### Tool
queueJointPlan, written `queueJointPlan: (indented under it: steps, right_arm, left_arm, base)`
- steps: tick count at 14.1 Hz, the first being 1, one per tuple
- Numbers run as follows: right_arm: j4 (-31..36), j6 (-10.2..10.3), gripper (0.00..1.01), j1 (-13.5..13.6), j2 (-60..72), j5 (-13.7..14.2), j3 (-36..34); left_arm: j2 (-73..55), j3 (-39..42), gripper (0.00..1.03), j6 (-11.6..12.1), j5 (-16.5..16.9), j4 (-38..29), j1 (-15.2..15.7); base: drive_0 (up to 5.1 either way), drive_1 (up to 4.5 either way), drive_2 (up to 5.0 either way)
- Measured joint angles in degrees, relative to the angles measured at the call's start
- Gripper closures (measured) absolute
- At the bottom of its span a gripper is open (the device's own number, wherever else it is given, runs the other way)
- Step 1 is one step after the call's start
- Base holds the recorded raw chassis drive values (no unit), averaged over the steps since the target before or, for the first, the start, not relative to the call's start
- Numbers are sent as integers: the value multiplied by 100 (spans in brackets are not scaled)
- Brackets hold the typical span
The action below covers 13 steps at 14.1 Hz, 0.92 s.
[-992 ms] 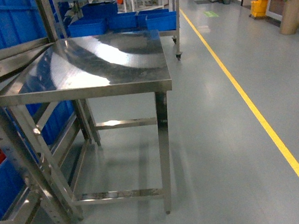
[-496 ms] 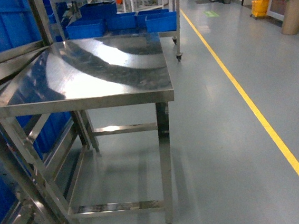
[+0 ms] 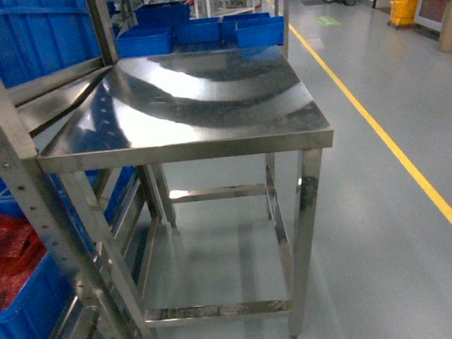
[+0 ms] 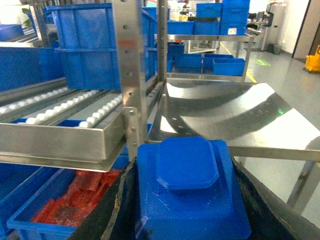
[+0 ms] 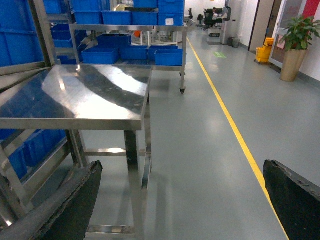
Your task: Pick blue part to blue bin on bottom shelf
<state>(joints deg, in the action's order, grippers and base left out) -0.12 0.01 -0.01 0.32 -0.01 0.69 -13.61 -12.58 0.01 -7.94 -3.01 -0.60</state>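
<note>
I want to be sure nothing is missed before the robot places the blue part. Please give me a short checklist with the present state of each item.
1. Blue part held between the left gripper fingers: ok.
2. Right gripper free, fingers apart, nothing between them: ok.
3. Blue bin low in the rack visible in the head view: ok, but it holds red items.
4. Whether this is the correct bin: cannot tell.
5. Steel table stands beside the rack upright, close to the path: ok.
</note>
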Motion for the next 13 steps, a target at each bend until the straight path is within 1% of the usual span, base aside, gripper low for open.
queueJointPlan:
  steps: [13]
  right_arm:
    - [4, 0, 3, 0, 0, 0, 0]
  left_arm:
    - [2, 0, 59, 0, 2, -9, 2]
  base:
    - [-507, 239, 239]
